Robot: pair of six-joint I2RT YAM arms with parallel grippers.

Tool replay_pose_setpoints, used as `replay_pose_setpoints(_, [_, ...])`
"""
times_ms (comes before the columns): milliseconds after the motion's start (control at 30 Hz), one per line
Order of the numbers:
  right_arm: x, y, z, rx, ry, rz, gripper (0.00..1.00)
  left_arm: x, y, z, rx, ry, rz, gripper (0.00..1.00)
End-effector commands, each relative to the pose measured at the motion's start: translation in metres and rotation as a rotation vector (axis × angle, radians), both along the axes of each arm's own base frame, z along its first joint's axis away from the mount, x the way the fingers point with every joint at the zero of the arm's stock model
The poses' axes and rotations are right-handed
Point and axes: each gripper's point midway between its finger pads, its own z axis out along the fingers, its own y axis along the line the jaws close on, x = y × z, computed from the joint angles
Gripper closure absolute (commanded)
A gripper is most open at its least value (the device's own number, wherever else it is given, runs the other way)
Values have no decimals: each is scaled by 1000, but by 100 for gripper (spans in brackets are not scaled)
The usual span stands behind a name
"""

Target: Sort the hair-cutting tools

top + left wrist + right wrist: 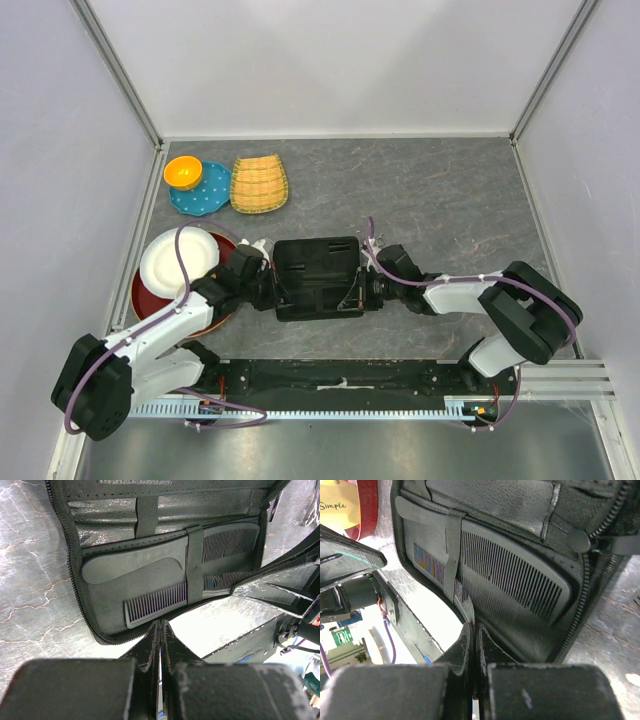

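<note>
Left fingers (149, 652) are shut on nothing just below the comb (137, 582).

I'm looking into a lab test cell: white panel walls (330, 60), aluminium framing (120, 72), grey stone-patterned bench (450, 190).

Matt, smooth black plastic on the comb (145, 587) just beyond the left gripper (160, 628); woven cloth strap (195, 560) over it; crinkled, glossy case (110, 507) lining behind; smooth stone-look table (30, 580) alongside.
</note>
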Motion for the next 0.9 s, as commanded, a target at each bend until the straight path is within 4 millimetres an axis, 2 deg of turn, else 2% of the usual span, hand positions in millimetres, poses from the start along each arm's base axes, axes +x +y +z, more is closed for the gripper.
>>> replay_pose_setpoints(0, [0,-3,-22,-85,15,-18,100,6,-2,2,-6,-10,30,98])
replay_pose_setpoints(200, [-4,1,-29,-88,33,1,100,4,-2,-1,-7,-2,26,98])
replay_pose_setpoints(533, [-8,-3,-43,-114,61,-23,100,2,-1,-5,-12,3,30,98])
replay_pose_setpoints(667, [-8,-4,-47,-121,70,-28,87,1,-1,-10,-5,16,26,97])
replay_pose_setpoints(833, [-10,-6,-49,-122,74,-28,80,-4,-6,-19,-19,52,0,96])
replay_pose_setpoints(867, [-11,-6,-49,-123,73,-29,75,-5,-7,-23,-17,62,-5,96])
